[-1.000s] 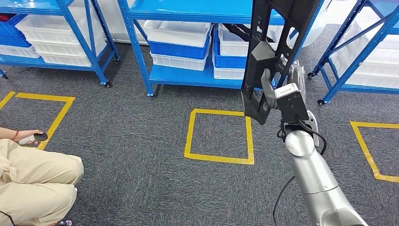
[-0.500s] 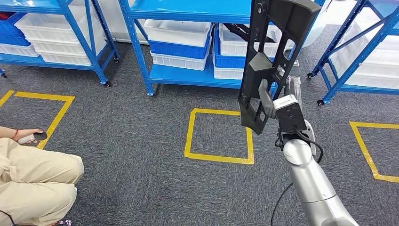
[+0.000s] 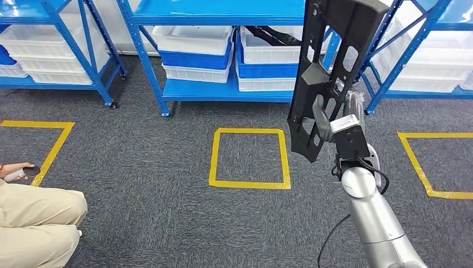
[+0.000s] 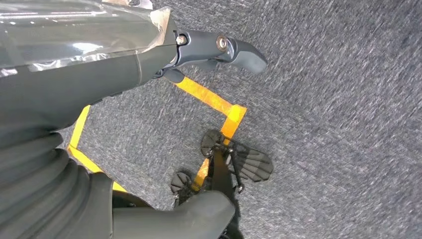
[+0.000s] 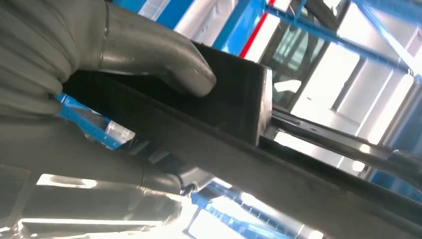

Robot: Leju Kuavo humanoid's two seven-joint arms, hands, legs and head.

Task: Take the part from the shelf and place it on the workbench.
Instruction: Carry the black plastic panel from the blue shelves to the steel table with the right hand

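A: Nearest to us, what are we carrying?

B: Our right hand (image 3: 329, 114) grips the part (image 3: 330, 67), a long black panel with cut-out slots, held upright at about two o'clock in the head view, clear of the shelf and not yet on any workbench. From the wrist, the thumb (image 5: 154, 52) presses flat on its dark face.

A: How do we expect it to handle?

B: We judge it stiff, moulded plastic or metal, light enough for one hand but long, so it will want to swing. We hold it low on its length, through a slot edge; a grip nearer the middle would steady it. The face looks smooth, so it may slip.

A: And our left hand (image 4: 149, 55)?

B: It hangs over the carpet, holding nothing that we can see; its fingers are spread.

A: Further out?

B: A yellow taped square (image 3: 250, 158) on the floor at twelve o'clock. A seated person's hand (image 3: 17, 170) at nine o'clock holds a small controller.

A: And the containers?

B: Beyond, the blue shelf (image 3: 223, 89) carries stacked white and blue bins (image 3: 192, 53). One white bin (image 3: 273, 47) holds another dark part; the rest we cannot see into.
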